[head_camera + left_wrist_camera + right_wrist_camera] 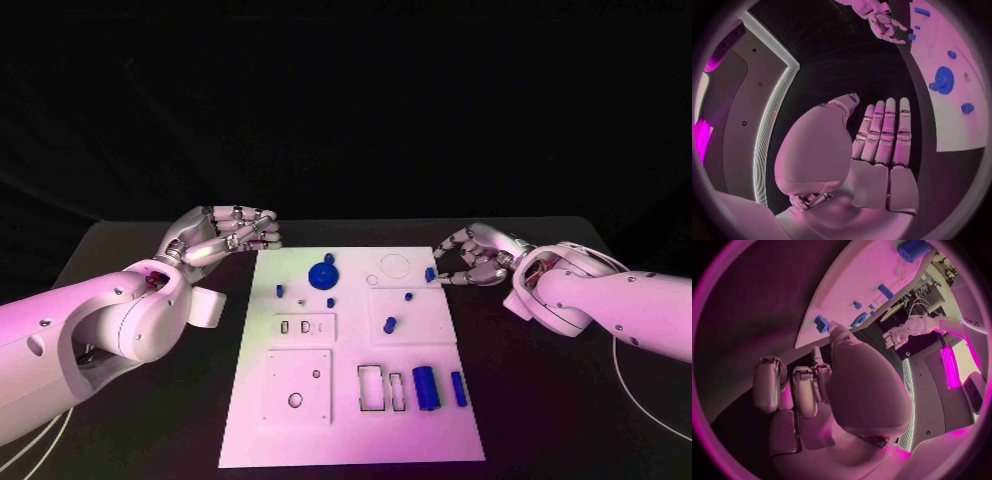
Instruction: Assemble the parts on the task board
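Note:
The white task board [353, 420] lies in the middle of the table. On its far half sit a round blue disc [325, 275] and several small blue parts; one small part [430, 273] lies near the far right edge. A large blue block [426, 387] and a slimmer blue bar [459, 388] stand in the near right area. My left hand [231, 232] hovers off the board's far left corner, fingers straight and holding nothing [879, 145]. My right hand [473, 258] is just right of that small part, fingers loosely curled, thumb tip beside it [822, 323], nothing gripped.
The board carries raised white plates with slots and holes [299, 385] on its near left. Black table [144, 420] surrounds it on all sides. My left forearm [116, 320] lies along the left side, my right forearm [620, 305] along the right.

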